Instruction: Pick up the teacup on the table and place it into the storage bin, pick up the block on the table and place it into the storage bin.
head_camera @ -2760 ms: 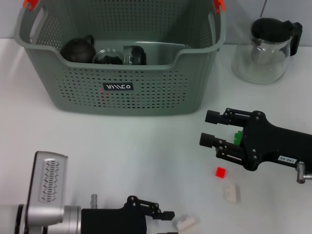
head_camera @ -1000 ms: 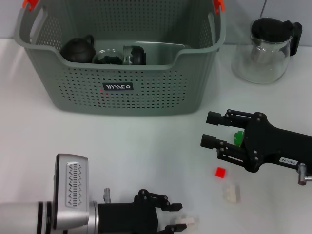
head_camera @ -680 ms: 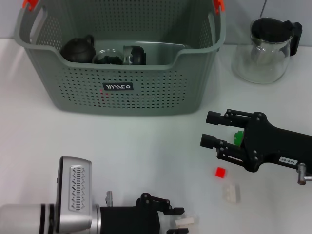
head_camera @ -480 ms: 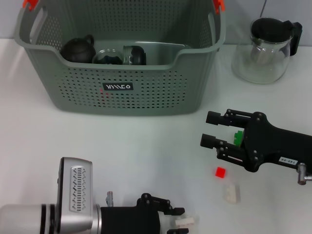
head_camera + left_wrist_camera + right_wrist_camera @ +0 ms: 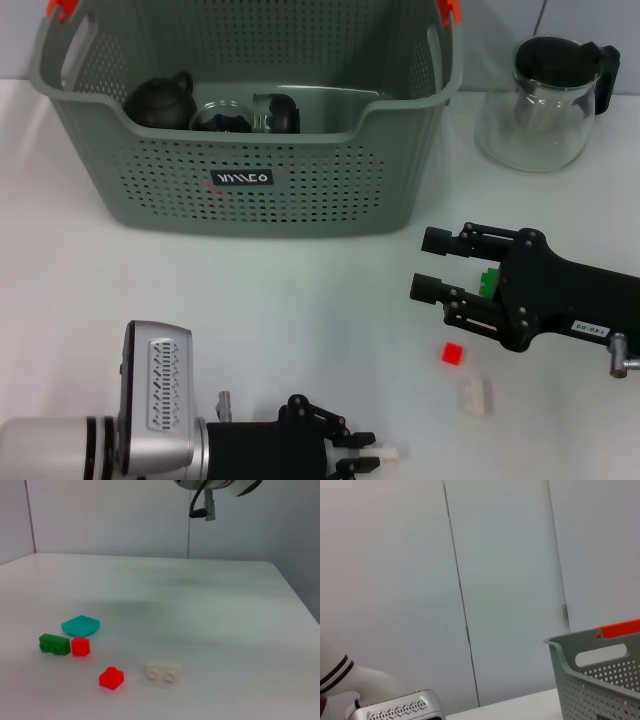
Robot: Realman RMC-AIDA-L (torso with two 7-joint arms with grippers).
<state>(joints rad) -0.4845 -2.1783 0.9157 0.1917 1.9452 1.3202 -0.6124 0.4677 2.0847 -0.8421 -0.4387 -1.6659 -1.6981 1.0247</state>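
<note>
The grey-green storage bin (image 5: 250, 190) stands at the back of the table; its rim also shows in the right wrist view (image 5: 600, 680). A dark teapot (image 5: 160, 100) and glass teacups (image 5: 222, 116) lie inside it. My left gripper (image 5: 362, 455) is at the front edge of the table, its fingers closed about a small white block (image 5: 384, 455). My right gripper (image 5: 432, 264) is open and empty, hovering at the right over a green block (image 5: 488, 280). A red block (image 5: 453, 352) and another white block (image 5: 476, 397) lie on the table just in front of it.
A glass teapot with a black lid (image 5: 545, 90) stands at the back right. The left wrist view shows a teal plate (image 5: 80, 625), a green block (image 5: 54, 644), two red blocks (image 5: 111, 678) and a white block (image 5: 164, 671) on the white table.
My left arm has moved right along the front edge to the small white block, and its fingers have narrowed onto it. The right arm has stayed still.
</note>
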